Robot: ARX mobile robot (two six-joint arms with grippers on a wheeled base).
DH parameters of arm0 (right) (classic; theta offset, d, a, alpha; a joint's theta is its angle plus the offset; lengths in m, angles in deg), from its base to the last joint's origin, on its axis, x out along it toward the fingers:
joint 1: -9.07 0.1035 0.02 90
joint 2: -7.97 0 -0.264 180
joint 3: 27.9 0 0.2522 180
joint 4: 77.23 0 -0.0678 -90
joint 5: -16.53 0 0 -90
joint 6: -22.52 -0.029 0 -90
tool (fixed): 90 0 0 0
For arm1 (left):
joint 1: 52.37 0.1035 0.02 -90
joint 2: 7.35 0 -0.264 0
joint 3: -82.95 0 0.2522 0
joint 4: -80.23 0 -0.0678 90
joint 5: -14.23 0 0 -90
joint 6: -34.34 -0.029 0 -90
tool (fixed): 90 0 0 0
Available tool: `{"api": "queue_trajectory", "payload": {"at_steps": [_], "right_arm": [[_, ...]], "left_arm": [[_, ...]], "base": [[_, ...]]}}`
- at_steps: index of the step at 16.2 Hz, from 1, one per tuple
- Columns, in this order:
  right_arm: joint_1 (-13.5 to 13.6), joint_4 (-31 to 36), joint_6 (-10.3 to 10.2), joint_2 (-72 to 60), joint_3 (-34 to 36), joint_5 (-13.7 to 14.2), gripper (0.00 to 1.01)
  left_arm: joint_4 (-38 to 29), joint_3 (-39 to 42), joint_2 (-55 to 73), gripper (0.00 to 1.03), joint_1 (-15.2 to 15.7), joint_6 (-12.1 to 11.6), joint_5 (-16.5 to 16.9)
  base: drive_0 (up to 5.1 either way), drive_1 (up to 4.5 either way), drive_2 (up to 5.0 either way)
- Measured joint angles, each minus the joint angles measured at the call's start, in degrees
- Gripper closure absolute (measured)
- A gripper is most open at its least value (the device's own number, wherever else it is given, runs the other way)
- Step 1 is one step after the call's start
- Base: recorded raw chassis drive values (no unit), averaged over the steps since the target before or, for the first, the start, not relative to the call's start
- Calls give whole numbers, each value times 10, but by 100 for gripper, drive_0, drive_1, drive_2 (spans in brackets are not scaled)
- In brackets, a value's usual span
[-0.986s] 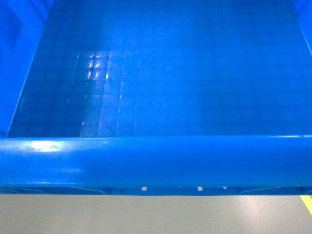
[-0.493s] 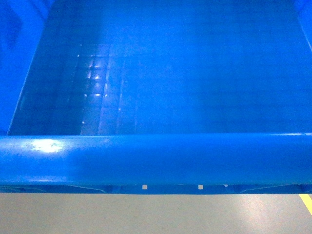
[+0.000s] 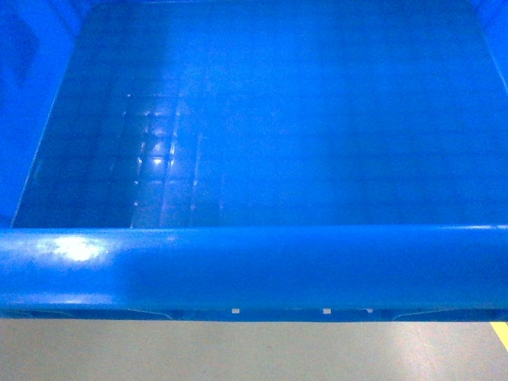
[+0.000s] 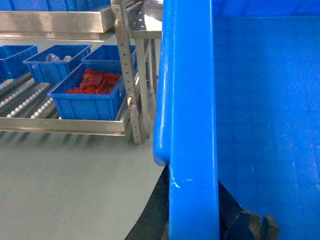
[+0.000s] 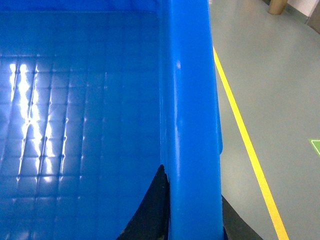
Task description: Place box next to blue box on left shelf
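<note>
The box [image 3: 254,143], a large bright-blue crate with a grid-embossed floor, fills the head view, its thick near rim [image 3: 254,266] running across the bottom. My left gripper [image 4: 193,202] is shut on the box's left rim [image 4: 187,100], one black finger [image 4: 154,212] outside the wall and the other inside. My right gripper [image 5: 194,202] is shut on the right rim [image 5: 190,90] the same way, with a dark finger [image 5: 150,207] on the inner side. The left shelf [image 4: 65,125] carries blue boxes, one [image 4: 90,95] holding red parts.
The metal roller shelf has an upright post [image 4: 127,75] near the crate's left side and more blue bins [image 4: 55,62] further back. Grey floor [image 3: 238,353] lies below the crate. A yellow floor line [image 5: 245,145] runs along the right.
In the head view the crate's near rim has dropped slightly and the far edge of its floor has come into sight. The reflections on the floor shifted. Both grips are unchanged.
</note>
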Motion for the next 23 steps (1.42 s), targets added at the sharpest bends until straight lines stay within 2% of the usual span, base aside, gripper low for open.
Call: {"api": "queue_trajectory", "payload": {"at_steps": [16,23], "right_arm": [[0,2,0,0,0,0,92],[0,4,0,0,1,0,92]], "left_arm": [[-2,0,-1,94,0,-1,0],[-6,0,1,94,0,-1,0]], "base": [[-4,419,-427],[0,0,0]]}}
